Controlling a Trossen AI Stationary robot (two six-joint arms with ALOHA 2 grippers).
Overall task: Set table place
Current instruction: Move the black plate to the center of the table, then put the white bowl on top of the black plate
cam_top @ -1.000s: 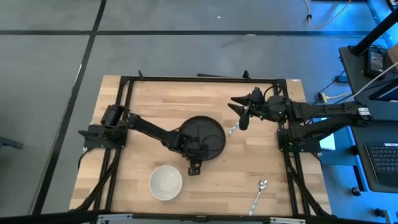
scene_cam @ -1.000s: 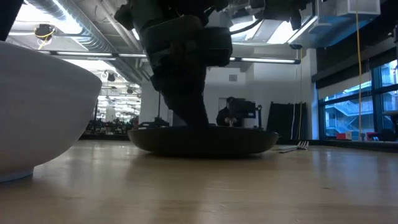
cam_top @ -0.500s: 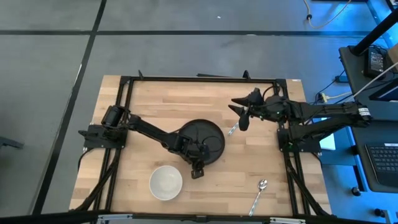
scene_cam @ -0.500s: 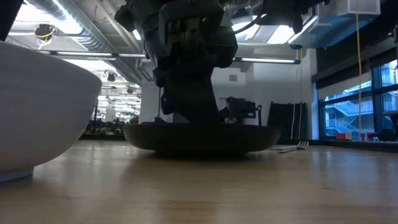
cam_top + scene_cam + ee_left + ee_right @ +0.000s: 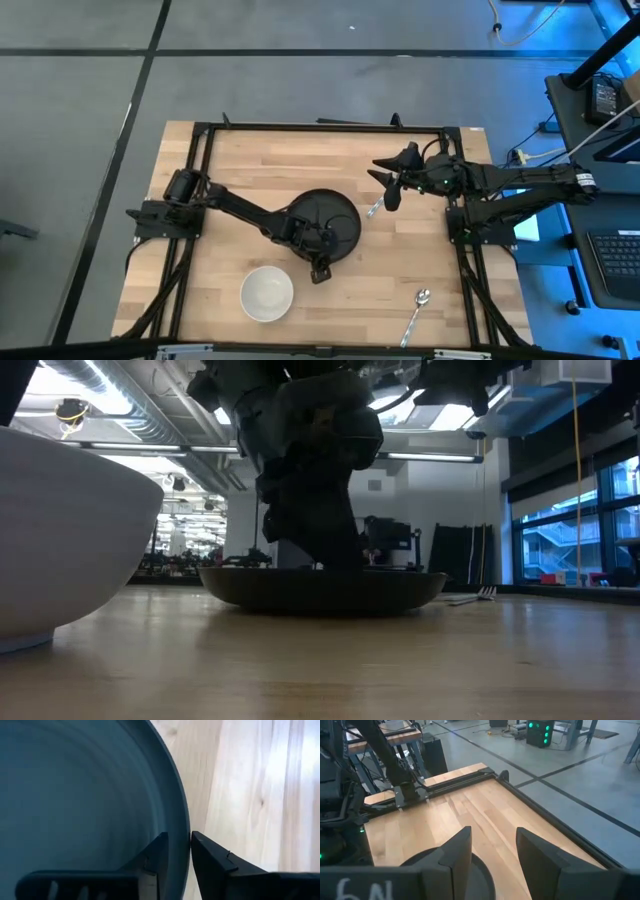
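One step: placing plate [image 5: 328, 221] mid-table [image 5: 240, 160].
Left gripper [image 5: 179, 851]: open, straddling plate rim.
Right gripper [image 5: 390, 180]: spread, waiting beyond plate.
Next: probably withdraw.

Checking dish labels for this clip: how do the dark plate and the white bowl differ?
The plate is dark, wide and shallow; the bowl is white, smaller across and deeper. The left gripper straddles the plate's rim; the bowl stands free, nearer the table's front edge. Both are round and sit upright on the wood.

In the low view the white bowl [image 5: 70, 530] is cut off by the edge, and the fork [image 5: 470, 597] is small but can be made out.
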